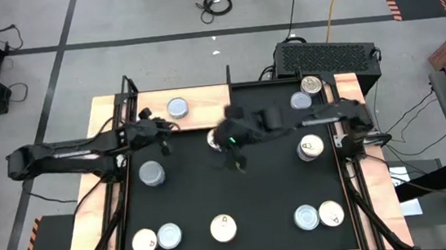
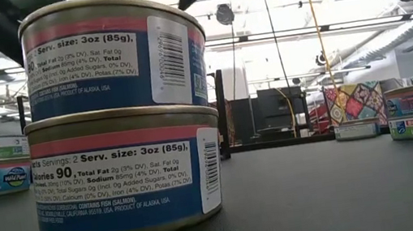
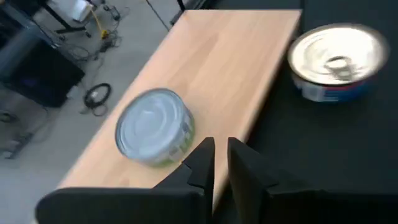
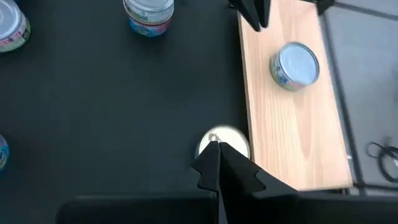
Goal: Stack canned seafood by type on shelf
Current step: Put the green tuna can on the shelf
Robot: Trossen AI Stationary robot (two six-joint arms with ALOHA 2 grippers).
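The light wood shelf (image 1: 196,103) lies at the table's far left. One silvery blue-grey can (image 1: 176,107) stands on it and also shows in the left wrist view (image 3: 155,127). My left gripper (image 1: 162,131) hovers just near of that can, its fingers (image 3: 206,158) almost together and empty. A cream-white can with a pull tab (image 1: 213,139) stands on the black mat at the shelf's edge. My right gripper (image 1: 230,139) is shut right beside it; in the right wrist view its tips (image 4: 217,155) overlap that can (image 4: 231,142). My right gripper has its shut fingertips (image 4: 211,152) at the cream-white can's rim (image 4: 214,138), coming from the table's right side and slanting down. The can stands upright on the mat. I cannot tell whether the fingers touch it.
A two-can stack (image 1: 152,174) stands at the middle of the mat's near edge and shows large in the low view (image 2: 117,121). More cans stand along the near edge (image 1: 223,227), (image 1: 156,239), (image 1: 318,215) and at the right (image 1: 310,146), (image 1: 301,100), (image 1: 311,84). The mat's middle (image 1: 237,189) is free.
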